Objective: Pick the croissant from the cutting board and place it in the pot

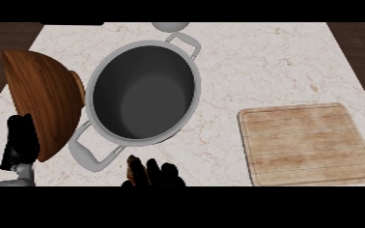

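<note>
Below the pot [146, 94], right hand [160, 174] fingers curled round croissant [133, 168], cutting board [303, 142] bare.

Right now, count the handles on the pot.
2: far handle at the pot's upper rim, near handle at its lower left. None seems hidden.

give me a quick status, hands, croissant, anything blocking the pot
Right hand shut on croissant, low at the pot's near rim. Left hand gripping wooden bowl at left edge. Cutting board bare, pot empty. Wooden bowl beside the pot, not blocking.
</note>
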You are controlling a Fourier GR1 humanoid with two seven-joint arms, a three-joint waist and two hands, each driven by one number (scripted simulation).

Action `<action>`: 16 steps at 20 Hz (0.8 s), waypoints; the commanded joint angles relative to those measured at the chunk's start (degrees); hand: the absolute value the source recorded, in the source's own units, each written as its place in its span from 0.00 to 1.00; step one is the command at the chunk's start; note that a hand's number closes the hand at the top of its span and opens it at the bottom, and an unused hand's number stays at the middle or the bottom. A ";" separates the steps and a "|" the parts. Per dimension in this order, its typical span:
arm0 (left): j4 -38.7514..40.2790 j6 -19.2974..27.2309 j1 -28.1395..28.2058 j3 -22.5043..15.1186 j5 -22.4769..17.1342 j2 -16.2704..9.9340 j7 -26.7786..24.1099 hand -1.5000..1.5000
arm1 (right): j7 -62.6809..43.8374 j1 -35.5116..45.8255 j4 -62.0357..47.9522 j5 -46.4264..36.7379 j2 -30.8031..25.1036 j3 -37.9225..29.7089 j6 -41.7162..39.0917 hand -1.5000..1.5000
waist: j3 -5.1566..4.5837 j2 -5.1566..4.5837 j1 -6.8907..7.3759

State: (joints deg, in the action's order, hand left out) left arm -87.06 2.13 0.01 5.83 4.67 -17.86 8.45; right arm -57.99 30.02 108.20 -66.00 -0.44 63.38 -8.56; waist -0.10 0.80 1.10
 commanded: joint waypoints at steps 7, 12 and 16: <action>0.26 -1.24 0.36 1.15 -0.47 -0.37 -1.91 0.50 | -12.59 12.57 -1.86 4.33 0.41 -2.13 13.03 1.00 | 0.00 -0.64 0.53; -2.26 -1.41 -0.31 1.77 -0.57 -0.75 1.21 0.50 | -4.53 15.49 -5.02 8.35 0.42 -11.88 14.13 1.00 | 0.08 -0.79 -0.12; -1.88 -1.57 1.49 2.10 0.14 -0.64 -1.20 0.50 | 1.59 18.12 -10.33 13.17 0.42 -19.80 14.24 1.00 | 0.09 -0.87 -0.23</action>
State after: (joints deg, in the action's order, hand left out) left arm -88.40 1.43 0.51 6.86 5.07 -17.69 8.14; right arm -59.06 46.80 102.34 -56.13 -0.25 49.64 2.68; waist -0.04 0.04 1.07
